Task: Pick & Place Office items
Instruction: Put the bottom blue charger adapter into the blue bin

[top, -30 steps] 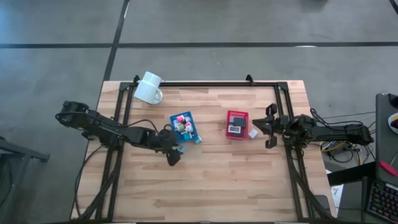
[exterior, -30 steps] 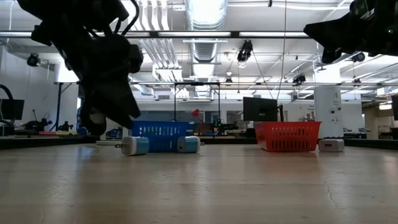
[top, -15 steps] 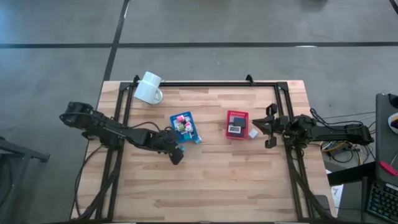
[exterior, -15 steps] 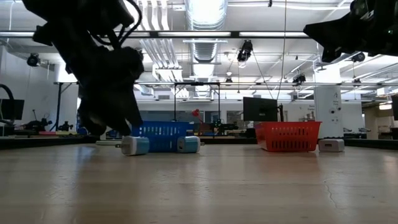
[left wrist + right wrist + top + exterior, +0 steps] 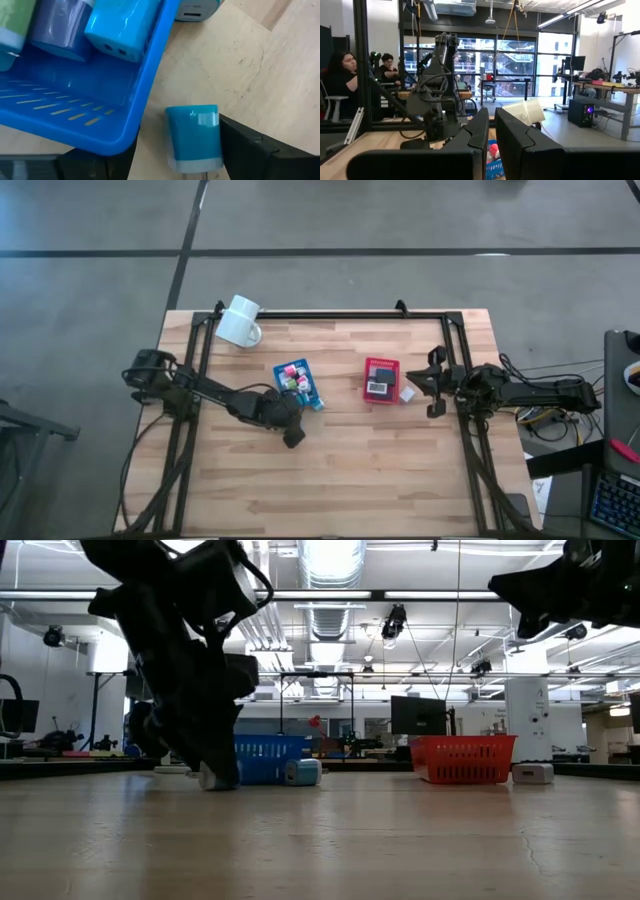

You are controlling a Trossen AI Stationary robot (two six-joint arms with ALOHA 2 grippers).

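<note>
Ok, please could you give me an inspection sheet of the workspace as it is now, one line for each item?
Surface: wooden table, bare at the front.
Job's things: small blocks fill the blue tray; a teal block lies on the wood beside it; the red tray holds dark and white pieces.
Clutter: white mug on its side at the back corner.
Grippers: left gripper low at the teal block; right gripper waits, shut, beside the red tray.
Cables: bundle off the right edge.
Surroundings: seated people in the room.
</note>
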